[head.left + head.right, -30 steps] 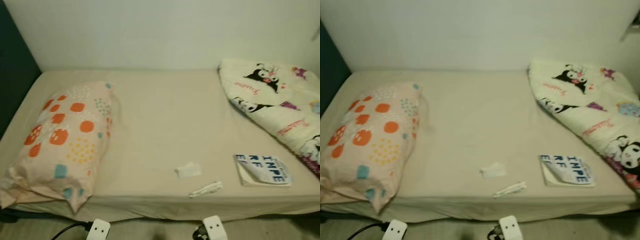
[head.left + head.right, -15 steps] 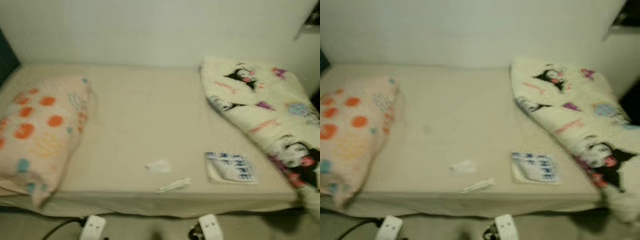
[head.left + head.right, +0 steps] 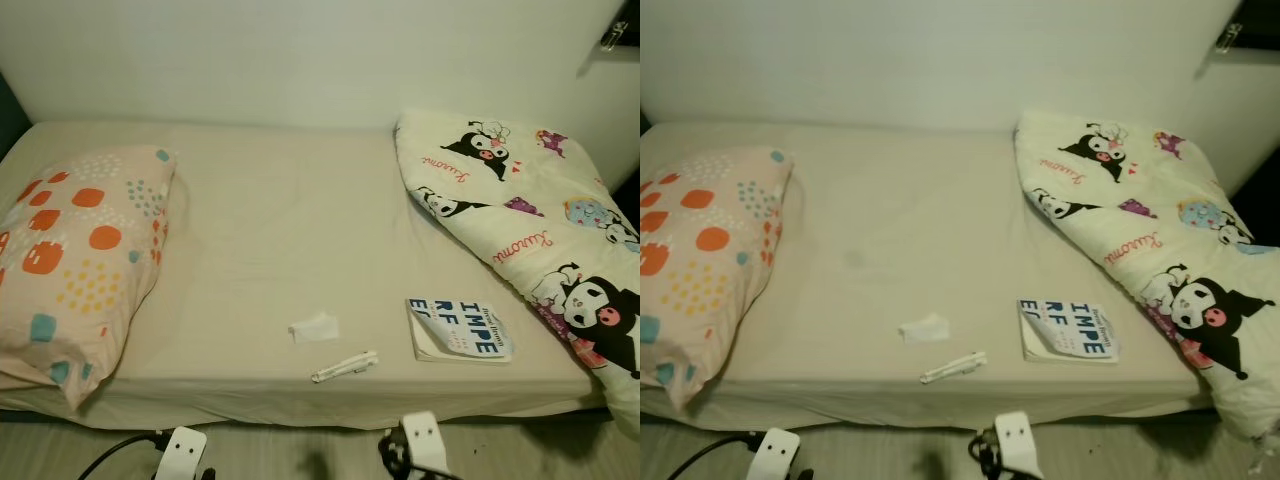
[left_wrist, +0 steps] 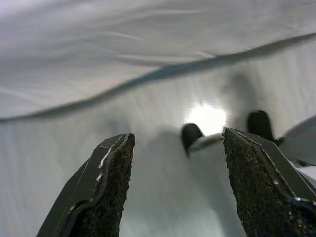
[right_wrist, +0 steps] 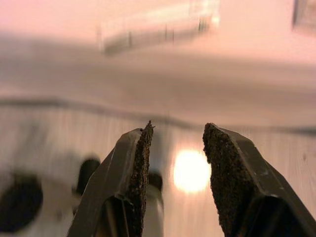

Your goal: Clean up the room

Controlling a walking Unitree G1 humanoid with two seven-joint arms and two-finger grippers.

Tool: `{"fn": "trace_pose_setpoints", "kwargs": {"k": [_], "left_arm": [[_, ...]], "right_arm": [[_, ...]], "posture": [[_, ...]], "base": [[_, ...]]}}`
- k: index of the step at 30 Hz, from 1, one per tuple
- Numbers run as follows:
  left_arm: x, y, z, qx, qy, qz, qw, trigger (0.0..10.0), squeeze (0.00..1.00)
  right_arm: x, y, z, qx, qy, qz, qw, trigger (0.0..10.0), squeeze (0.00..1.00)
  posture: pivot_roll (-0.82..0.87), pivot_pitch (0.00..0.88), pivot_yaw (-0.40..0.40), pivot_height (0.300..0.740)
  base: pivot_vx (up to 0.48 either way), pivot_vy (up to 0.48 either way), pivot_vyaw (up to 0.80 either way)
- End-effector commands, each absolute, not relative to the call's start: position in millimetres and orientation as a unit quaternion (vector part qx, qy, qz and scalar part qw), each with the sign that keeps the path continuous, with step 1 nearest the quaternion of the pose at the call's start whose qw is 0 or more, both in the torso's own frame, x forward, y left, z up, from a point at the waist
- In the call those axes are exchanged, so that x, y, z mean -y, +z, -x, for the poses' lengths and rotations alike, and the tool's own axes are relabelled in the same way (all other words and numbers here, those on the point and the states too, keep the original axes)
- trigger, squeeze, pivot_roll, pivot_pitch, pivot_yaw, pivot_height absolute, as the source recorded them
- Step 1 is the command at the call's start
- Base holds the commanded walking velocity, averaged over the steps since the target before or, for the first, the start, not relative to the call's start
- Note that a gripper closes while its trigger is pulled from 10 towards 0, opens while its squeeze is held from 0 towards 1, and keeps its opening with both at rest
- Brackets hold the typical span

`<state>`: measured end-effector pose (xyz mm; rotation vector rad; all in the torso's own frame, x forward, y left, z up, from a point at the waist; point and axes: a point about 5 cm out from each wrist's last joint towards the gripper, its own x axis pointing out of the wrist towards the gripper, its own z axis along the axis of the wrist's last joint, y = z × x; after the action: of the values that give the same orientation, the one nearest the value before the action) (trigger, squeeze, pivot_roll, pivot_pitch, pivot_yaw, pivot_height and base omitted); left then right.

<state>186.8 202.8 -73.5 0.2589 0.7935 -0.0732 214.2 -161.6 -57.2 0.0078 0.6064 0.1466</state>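
Left gripper [image 4: 175, 185] low, fingers spread wide, nothing between. Right gripper [image 5: 177, 177] low, fingers parted, nothing held.

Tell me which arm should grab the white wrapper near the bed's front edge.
Probably the right. Its gripper sits low at the bed edge just right of the wrapper, fingers open. The left gripper, also open, is farther off, toward the pillow.

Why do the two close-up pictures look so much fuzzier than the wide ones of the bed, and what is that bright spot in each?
Left eye view: sharp and evenly lit, the blue-and-white book readable. Left wrist view: open left gripper fairly crisp, background smeared, a white glare spot on a pale surface. Right wrist view: pinkish cast, open right gripper sharp, all beyond soft, another glare spot.
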Motion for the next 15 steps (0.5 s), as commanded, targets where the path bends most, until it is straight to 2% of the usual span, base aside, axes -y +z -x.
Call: {"fn": "trace_pose_setpoints", "kwargs": {"k": [1, 3, 7, 9, 10, 11, 15], "left_arm": [[-205, -57, -210, -0.329, -0.053, -0.157, 0.930, 10.0, 0.00], [-203, -44, -228, -0.292, -0.072, -0.180, 0.937, 10.0, 0.00], [-202, -36, -238, -0.273, -0.077, -0.181, 0.942, 10.0, 0.00], [-196, -6, -272, -0.209, -0.070, -0.161, 0.962, 10.0, 0.00], [-196, -6, -272, -0.209, -0.070, -0.161, 0.962, 10.0, 0.00], [-190, 12, -290, -0.169, -0.070, -0.150, 0.972, 10.0, 0.00], [-184, 21, -296, -0.148, -0.081, -0.151, 0.974, 10.0, 0.00]], "right_arm": [[165, -49, -224, -0.270, 0.040, -0.042, 0.961, 10.0, 0.00], [165, -44, -232, -0.256, 0.027, -0.062, 0.964, 10.0, 0.00], [165, -42, -235, -0.249, 0.021, -0.071, 0.966, 10.0, 0.00], [162, -33, -246, -0.226, 0.012, -0.084, 0.970, 10.0, 0.00], [162, -33, -246, -0.226, 0.012, -0.084, 0.970, 10.0, 0.00], [160, -27, -253, -0.210, 0.007, -0.090, 0.973, 10.0, 0.00], [159, -25, -255, -0.202, 0.006, -0.095, 0.975, 10.0, 0.00]], "posture": [[0.03, 0.051, 0.028, 0.740], [0.03, 0.053, 0.027, 0.740], [0.04, 0.055, 0.027, 0.740], [0.03, 0.066, 0.032, 0.740], [0.03, 0.066, 0.032, 0.740], [0.03, 0.066, 0.032, 0.740], [0.03, 0.070, 0.037, 0.740]], "base": [[0.000, 0.000, 0.00], [0.000, 0.000, 0.00], [0.000, 0.000, 0.00], [0.000, 0.000, 0.00], [0.000, 0.000, 0.00], [0.000, 0.000, 0.00], [0.000, 0.000, 0.00]]}}
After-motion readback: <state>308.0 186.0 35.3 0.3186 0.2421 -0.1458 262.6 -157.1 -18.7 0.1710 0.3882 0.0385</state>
